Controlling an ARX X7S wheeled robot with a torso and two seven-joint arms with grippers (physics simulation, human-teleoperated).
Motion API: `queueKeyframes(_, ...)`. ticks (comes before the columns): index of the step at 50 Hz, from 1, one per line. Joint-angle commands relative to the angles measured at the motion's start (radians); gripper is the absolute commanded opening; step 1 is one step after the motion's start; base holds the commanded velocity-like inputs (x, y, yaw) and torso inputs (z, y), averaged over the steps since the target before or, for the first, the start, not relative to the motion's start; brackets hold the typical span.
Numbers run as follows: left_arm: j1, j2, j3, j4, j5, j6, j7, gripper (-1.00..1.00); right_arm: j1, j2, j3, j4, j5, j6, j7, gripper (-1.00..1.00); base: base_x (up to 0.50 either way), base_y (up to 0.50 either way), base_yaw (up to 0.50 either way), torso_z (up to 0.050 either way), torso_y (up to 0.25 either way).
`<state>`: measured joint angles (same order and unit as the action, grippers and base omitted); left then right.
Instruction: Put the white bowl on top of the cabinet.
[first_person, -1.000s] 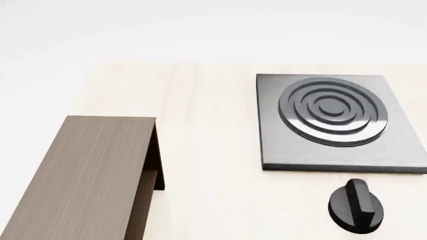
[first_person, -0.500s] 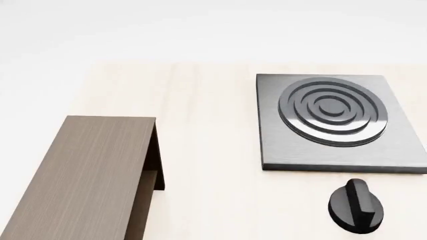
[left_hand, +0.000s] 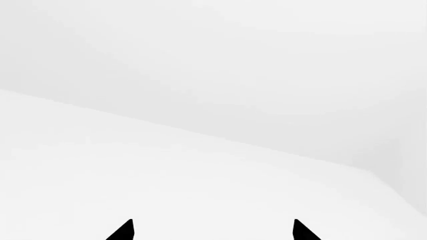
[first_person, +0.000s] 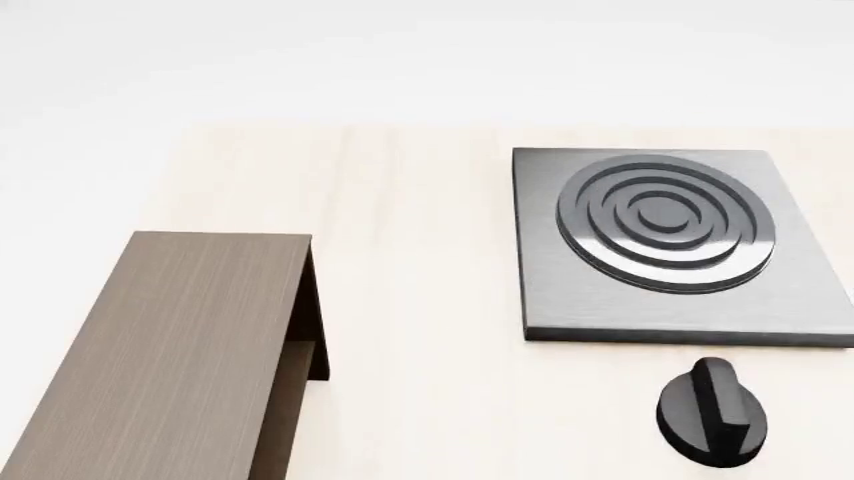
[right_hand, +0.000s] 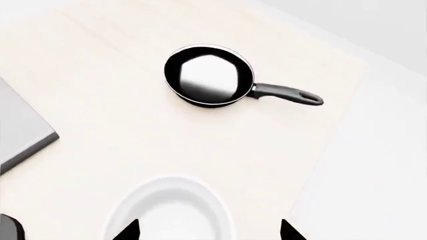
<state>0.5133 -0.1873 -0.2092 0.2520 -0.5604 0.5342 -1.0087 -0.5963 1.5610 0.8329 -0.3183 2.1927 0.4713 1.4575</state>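
Right claw (right_hand: 208, 231) tips only (cropped), over half-cut white bowl (right_hand: 170, 210).

The white bowl (right_hand: 170, 210) sat upright and glossy on the pale worktop (right_hand: 133, 135). The cabinet (first_person: 160, 340), dark brown wood-grain, lay long with a bare flat top.

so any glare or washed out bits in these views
Right wrist view: bright glare patch inside the frying pan, and the white bowl nearly blends into the pale table. Left wrist view: almost all blank white. Head view: sharp, soft sheen on the stove plate.
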Motion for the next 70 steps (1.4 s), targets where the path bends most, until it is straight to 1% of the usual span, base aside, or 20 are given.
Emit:
queueKeyframes(1, -0.003, -0.003, 0.003, -0.003, 0.000, -0.001, -0.002, 1.00, -0.016, 0.010, -0.049, 0.016, -0.022, -0.039, -0.029, 1.00, 0.00, 0.00, 0.00, 0.000, 0.000)
queueKeyframes(12, -0.003, -0.005, 0.007, -0.001, 0.003, -0.003, -0.006, 1.00, -0.046, 0.010, -0.116, 0.044, -0.032, -0.119, -0.068, 1.00, 0.00, 0.00, 0.00, 0.000, 0.000)
queueKeyframes(23, -0.003, -0.009, 0.011, -0.002, 0.004, -0.005, -0.010, 1.00, -0.064, 0.010, -0.177, 0.028, -0.042, -0.177, -0.123, 1.00, 0.00, 0.00, 0.00, 0.000, 0.000)
queueKeyframes(24, -0.001, -0.009, 0.010, 0.000, 0.005, -0.004, -0.012, 1.00, 0.086, -0.140, -0.327, 0.117, -0.150, -0.027, 0.027, 1.00, 0.00, 0.00, 0.00, 0.000, 0.000)
queueKeyframes(25, -0.001, -0.010, 0.010, 0.000, 0.006, -0.005, -0.012, 1.00, 0.236, -0.290, -0.477, 0.227, -0.260, 0.123, 0.060, 1.00, 0.00, 0.00, 0.00, 0.000, 0.000)
queueKeyframes(26, -0.002, -0.010, 0.010, 0.000, 0.006, -0.005, -0.013, 1.00, 0.386, -0.392, -0.627, 0.210, -0.212, 0.273, 0.104, 1.00, 0.00, 0.00, 0.00, 0.000, 0.000)
queueKeyframes(27, -0.003, -0.010, 0.011, -0.001, 0.007, -0.007, -0.014, 1.00, 0.536, -0.392, -0.777, 0.215, -0.214, 0.334, 0.098, 1.00, 0.00, 0.00, 0.00, 0.000, 0.000)
queueKeyframes(28, -0.003, -0.011, 0.012, -0.001, 0.008, -0.008, -0.014, 1.00, 0.686, -0.390, -0.845, 0.216, -0.215, 0.328, 0.093, 1.00, 0.00, 0.00, 0.00, 0.000, 0.000)
queueKeyframes(30, -0.003, -0.011, 0.012, -0.001, 0.008, -0.008, -0.015, 1.00, 0.986, -0.386, -0.846, 0.215, -0.218, 0.319, 0.089, 1.00, 0.00, 0.00, 0.00, 0.000, 0.000)
queueKeyframes(31, -0.003, -0.010, 0.012, -0.001, 0.008, -0.007, -0.015, 1.00, 1.049, -0.385, -0.844, 0.214, -0.216, 0.313, 0.087, 1.00, 0.00, 0.00, 0.00, 0.000, 0.000)
queueKeyframes(37, -0.005, -0.013, 0.014, 0.002, 0.013, -0.011, -0.019, 1.00, 0.967, -0.370, -0.808, 0.214, -0.225, 0.275, 0.063, 1.00, 0.00, 0.00, 0.00, 0.000, 0.000)
queueKeyframes(41, -0.007, -0.013, 0.016, 0.001, 0.016, -0.014, -0.022, 1.00, 0.931, -0.380, -0.803, 0.219, -0.240, 0.261, 0.041, 1.00, 0.00, 0.00, 0.00, 0.000, 0.000)
queueKeyframes(50, -0.008, -0.014, 0.017, 0.000, 0.016, -0.014, -0.023, 1.00, 1.042, -0.413, -0.877, 0.235, -0.249, 0.294, 0.029, 1.00, 0.00, 0.00, 0.00, 0.000, 0.000)
queueKeyframes(70, -0.010, -0.017, 0.022, -0.001, 0.016, -0.014, -0.025, 1.00, 0.978, -0.417, -0.865, 0.248, -0.267, 0.258, -0.001, 1.00, 0.00, 0.00, 0.00, 0.000, 0.000)
